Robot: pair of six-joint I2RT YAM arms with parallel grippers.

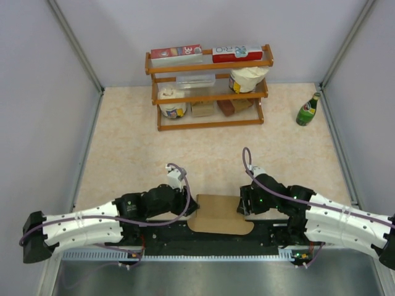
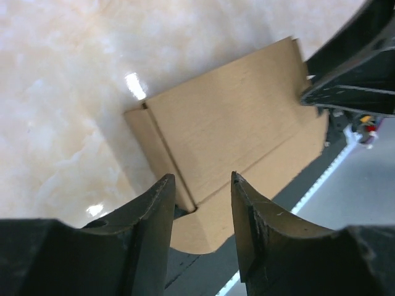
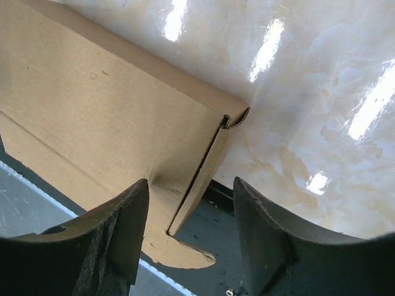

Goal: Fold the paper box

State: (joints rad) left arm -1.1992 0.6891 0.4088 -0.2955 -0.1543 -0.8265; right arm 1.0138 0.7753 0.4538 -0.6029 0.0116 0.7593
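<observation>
Top external: table [image 1: 123, 142] bears brown box [image 1: 216, 213] at near edge, lying directly between both claws. Left claw [image 2: 202, 177] parted, box's end flap in its gap. Right claw [image 3: 190, 182] parted, opposite end flap in its gap; neither visibly clamps.

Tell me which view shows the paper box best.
Top external: it alone shows nearly the whole paper box from above. The left wrist view shows its top panel at a slant; the right wrist view, its right end and much of its top panel.
</observation>
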